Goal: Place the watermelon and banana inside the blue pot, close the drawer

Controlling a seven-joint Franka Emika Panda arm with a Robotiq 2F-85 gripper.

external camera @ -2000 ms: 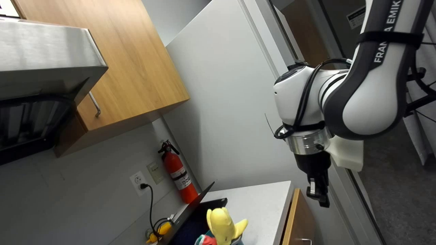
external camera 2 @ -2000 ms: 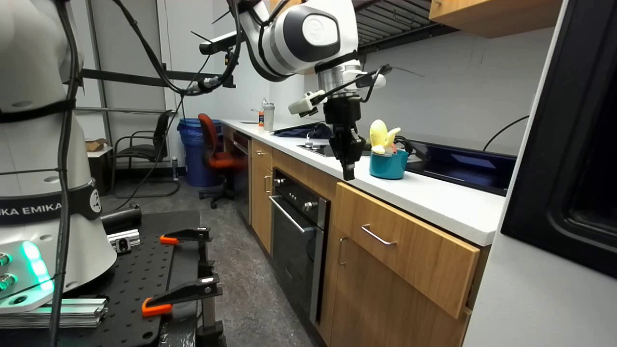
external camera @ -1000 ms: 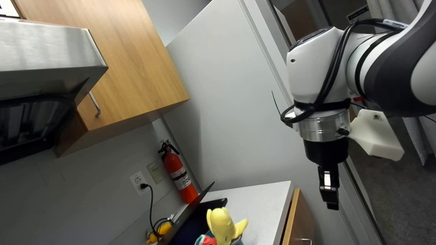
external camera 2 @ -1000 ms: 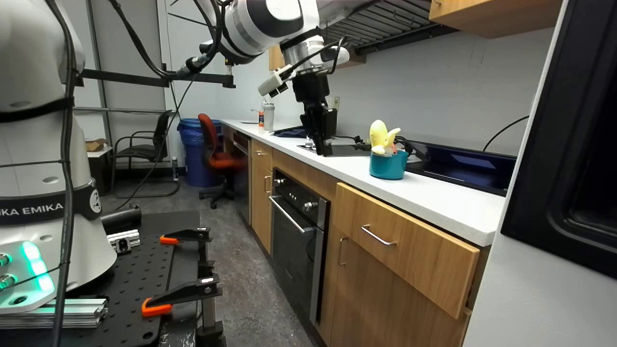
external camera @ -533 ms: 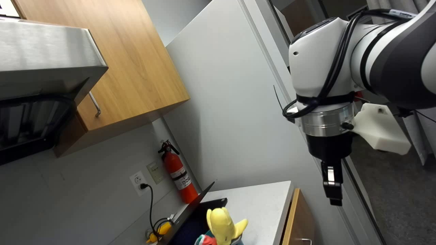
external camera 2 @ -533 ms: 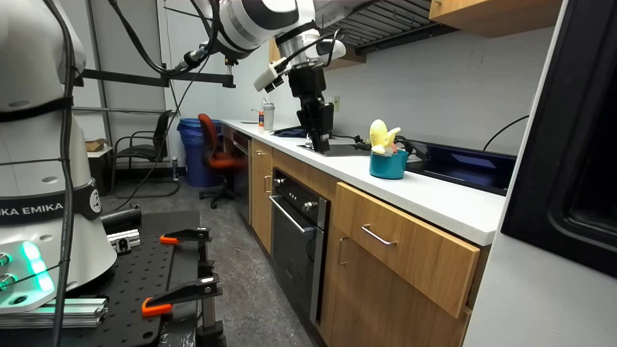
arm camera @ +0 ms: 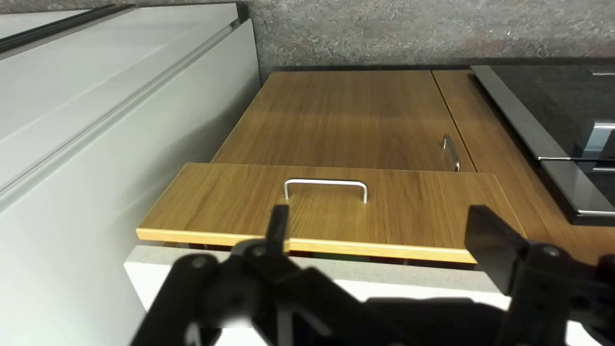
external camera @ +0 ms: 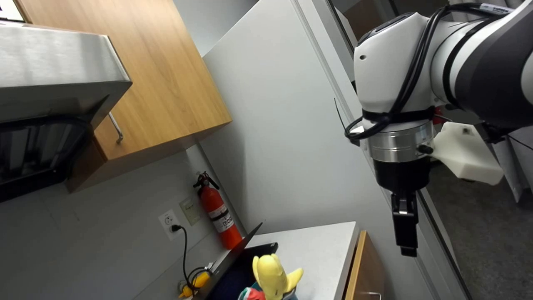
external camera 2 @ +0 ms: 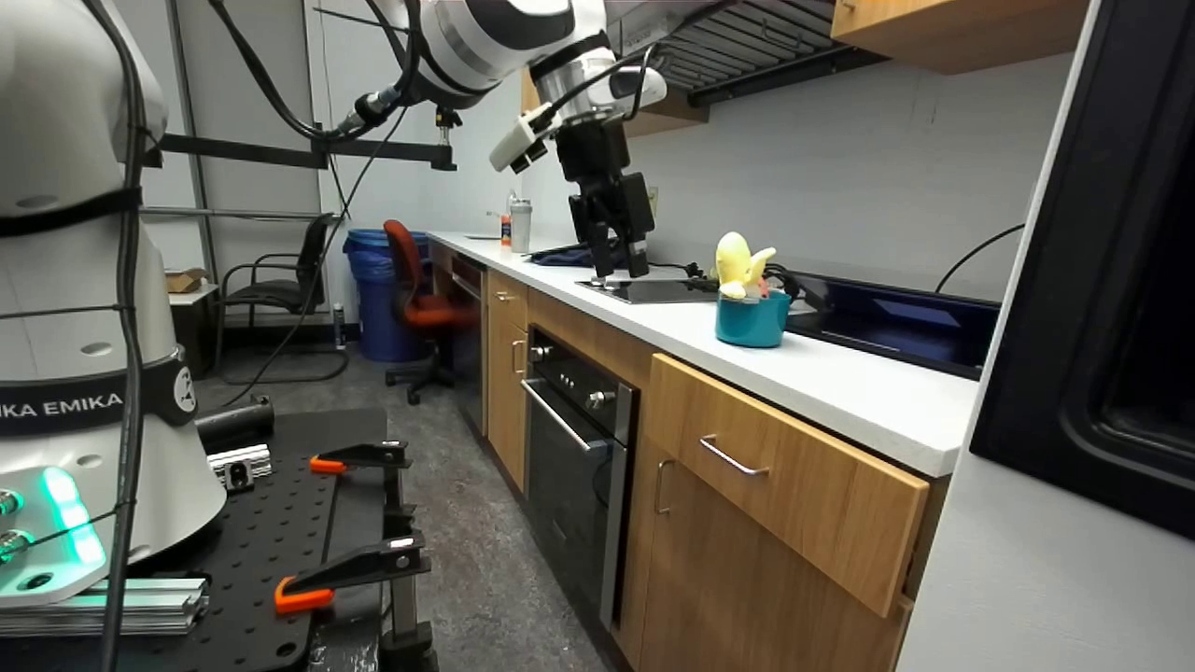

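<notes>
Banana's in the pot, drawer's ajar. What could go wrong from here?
Uneven push: the drawer stands slightly open, and pressing near one end might bind it or leave a gap.
Snag: the fingers are spread apart in the wrist view, so one might hook the handle instead of pushing cleanly.
Spill: the banana sticks up well above the blue pot; a bump could tip it out.

In an exterior view I look along the white worktop toward its far end; the blue pot stands upright between the front edge and a long dark tray by the back edge. Farther off I make out a flat black panel near the front edge, then a dark bundle and a pale tumbler.
</notes>
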